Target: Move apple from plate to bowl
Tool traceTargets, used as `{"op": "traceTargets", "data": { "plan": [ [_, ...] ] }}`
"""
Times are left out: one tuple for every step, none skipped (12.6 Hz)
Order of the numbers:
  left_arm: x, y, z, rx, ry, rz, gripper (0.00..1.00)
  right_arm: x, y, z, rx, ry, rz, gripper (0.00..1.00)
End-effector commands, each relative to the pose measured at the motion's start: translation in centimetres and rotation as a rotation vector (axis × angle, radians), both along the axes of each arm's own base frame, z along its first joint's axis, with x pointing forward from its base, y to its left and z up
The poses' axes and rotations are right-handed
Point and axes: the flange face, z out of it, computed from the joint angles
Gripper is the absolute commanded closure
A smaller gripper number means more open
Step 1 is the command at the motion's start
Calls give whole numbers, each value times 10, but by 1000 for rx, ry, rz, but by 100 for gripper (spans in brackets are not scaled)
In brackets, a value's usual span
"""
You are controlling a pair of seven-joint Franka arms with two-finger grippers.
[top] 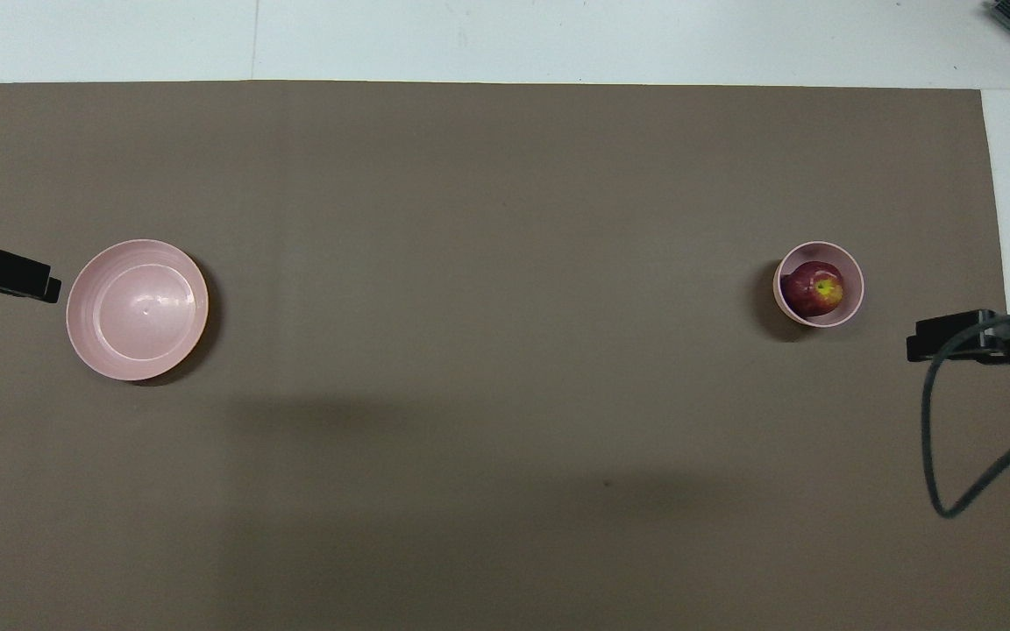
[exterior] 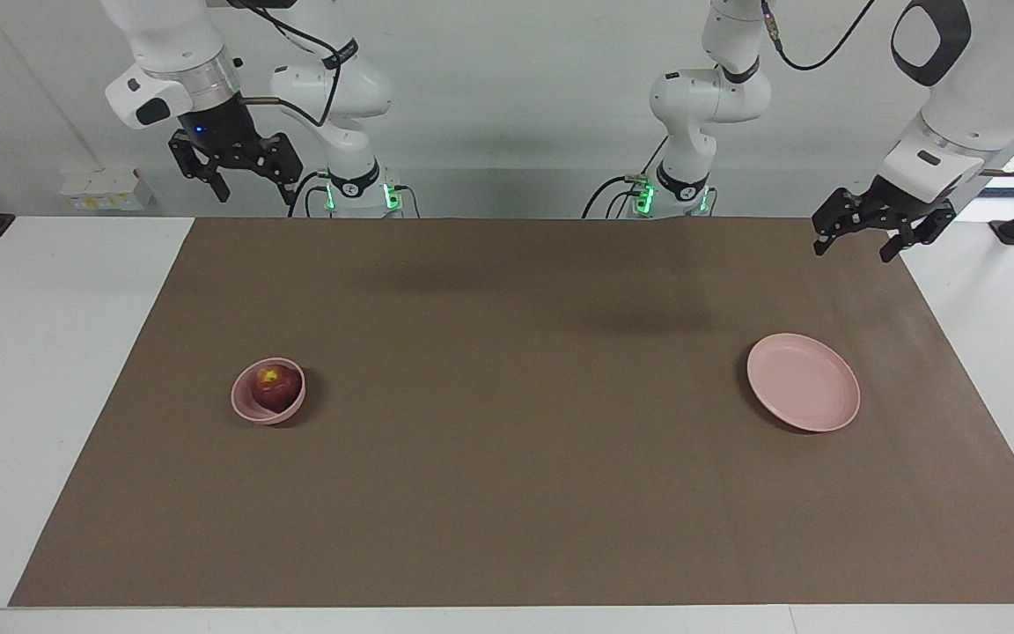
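The dark red apple [exterior: 275,385] with its yellowish patch lies in the small pink bowl [exterior: 247,407], toward the right arm's end of the brown mat; both also show in the overhead view, the apple [top: 812,291] in the bowl [top: 854,272]. The flat pink plate [exterior: 803,382] is empty toward the left arm's end, and shows in the overhead view [top: 137,309]. My right gripper [exterior: 254,192] is open and empty, raised high over the mat's right edge. My left gripper [exterior: 853,252] is open and empty, raised over the mat's left end, beside the plate.
A brown mat [exterior: 516,458] covers most of the white table [exterior: 49,370]. The right arm's cable [top: 939,438] hangs in a loop over the mat's edge. The two arm bases stand at the robots' edge of the table.
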Motion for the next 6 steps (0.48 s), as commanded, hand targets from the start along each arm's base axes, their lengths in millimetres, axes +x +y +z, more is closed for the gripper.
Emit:
{"op": "traceTargets", "data": {
  "plan": [
    [-5, 2, 6, 9, 7, -7, 0, 4, -32, 2, 4, -15, 5, 0],
    [-5, 2, 6, 9, 7, -7, 0, 4, -33, 2, 2, -18, 7, 0],
    [-5, 2, 6, 9, 7, -7, 0, 4, -33, 1, -5, -18, 14, 0],
    [-5, 2, 6, 9, 7, -7, 0, 3, -33, 2, -20, -17, 21, 0],
    [-5, 2, 6, 9, 7, -7, 0, 4, -35, 1, -39, -2, 30, 0],
    [-5, 2, 6, 9, 7, -7, 0, 7, -35, 8, -44, 17, 38, 0]
  ]
}}
